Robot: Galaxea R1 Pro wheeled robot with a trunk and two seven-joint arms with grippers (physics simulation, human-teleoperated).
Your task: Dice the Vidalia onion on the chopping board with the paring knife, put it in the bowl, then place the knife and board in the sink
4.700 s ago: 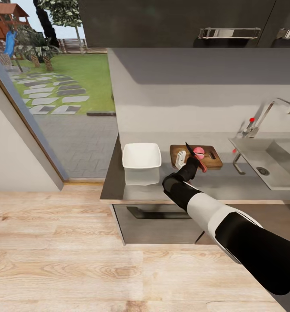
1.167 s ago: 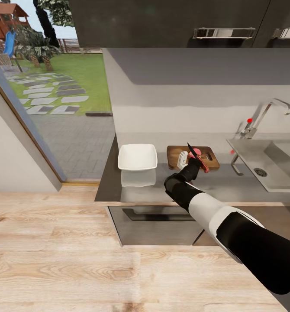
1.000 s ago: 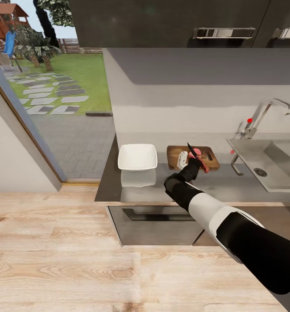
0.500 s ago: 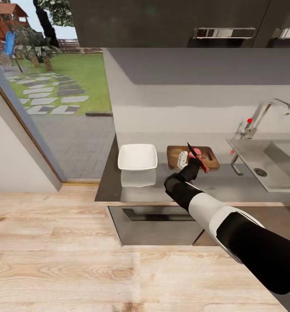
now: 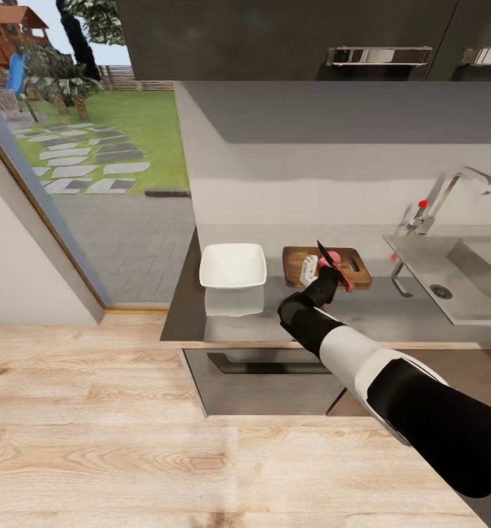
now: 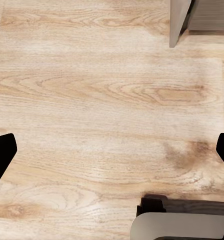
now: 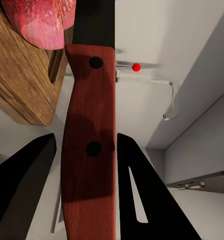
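My right gripper (image 5: pixel 325 277) is shut on the paring knife (image 5: pixel 332 268). It holds the red-orange handle (image 7: pixel 89 150), and the dark blade points up and away over the chopping board (image 5: pixel 304 262). The pink-red Vidalia onion (image 5: pixel 335 255) rests on the board just beyond the blade, and it also lies on the brown board (image 7: pixel 21 85) in the right wrist view. The white square bowl (image 5: pixel 233 265) sits on the countertop (image 5: pixel 363 312) left of the board. The sink (image 5: pixel 469 293) lies at the right. My left gripper (image 6: pixel 112 150) is open over wooden floor.
The chrome tap (image 5: pixel 451 187) with a red knob stands behind the sink. Dark wall cabinets (image 5: pixel 289 37) hang above the counter. A glass door (image 5: pixel 91 161) at the left looks onto a garden. Light wooden floor (image 5: pixel 91 440) lies before the grey cabinets.
The camera shifted a little since the oldest frame. Over the last second nothing has visibly moved, and the knife stays raised over the onion.
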